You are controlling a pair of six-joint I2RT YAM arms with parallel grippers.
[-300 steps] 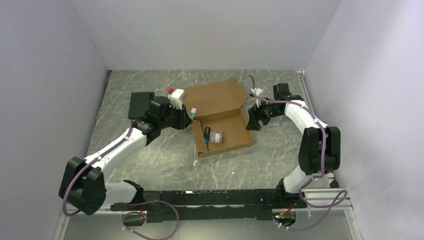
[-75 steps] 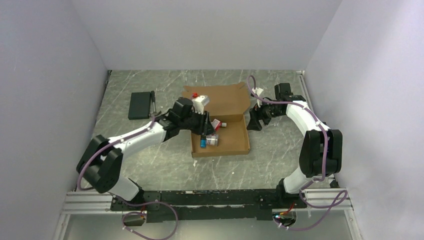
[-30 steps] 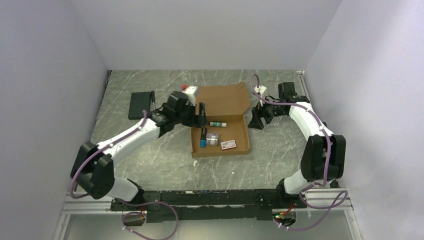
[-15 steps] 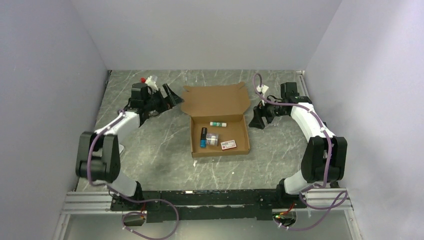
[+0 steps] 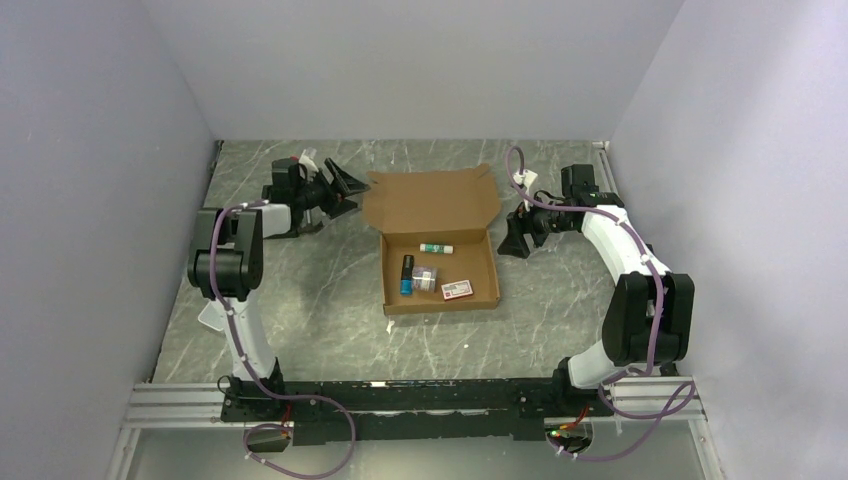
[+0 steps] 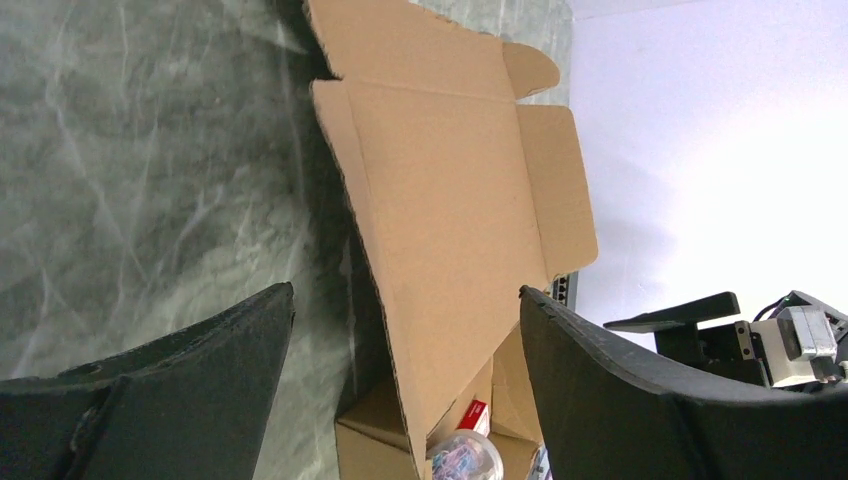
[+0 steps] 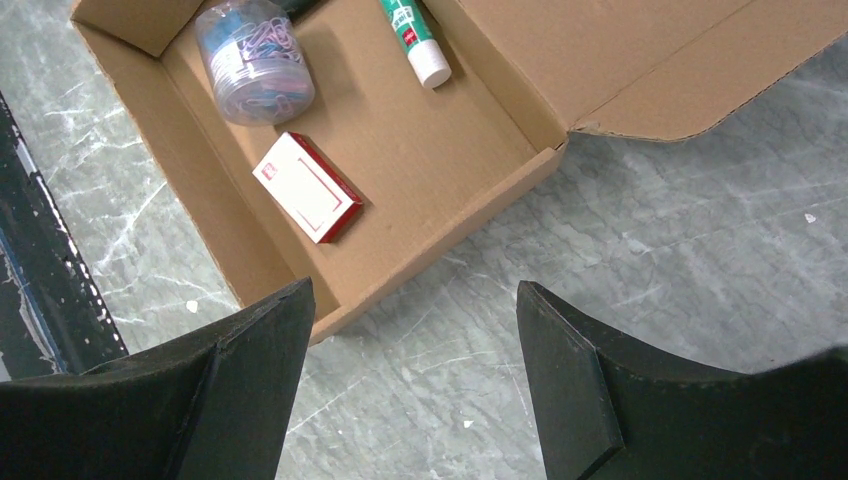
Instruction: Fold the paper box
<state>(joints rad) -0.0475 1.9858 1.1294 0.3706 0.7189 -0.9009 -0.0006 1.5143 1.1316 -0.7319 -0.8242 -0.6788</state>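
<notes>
The paper box lies mid-table as a shallow brown tray, its lid folded back and lying open toward the far wall. My left gripper is open just left of the lid, facing its left edge. In the left wrist view the lid rises between the fingers of the left gripper, untouched. My right gripper is open beside the tray's right wall. The right wrist view has the right gripper over bare table next to the box corner.
Inside the tray lie a glue stick, a dark tube, a jar of clips and a small red-and-white box. A black rail runs along the near edge. Walls stand close on both sides.
My left arm has pulled back from the tray's left side and folded up at the far left, with its gripper now by the lid's left edge. The right arm and box stay put.
</notes>
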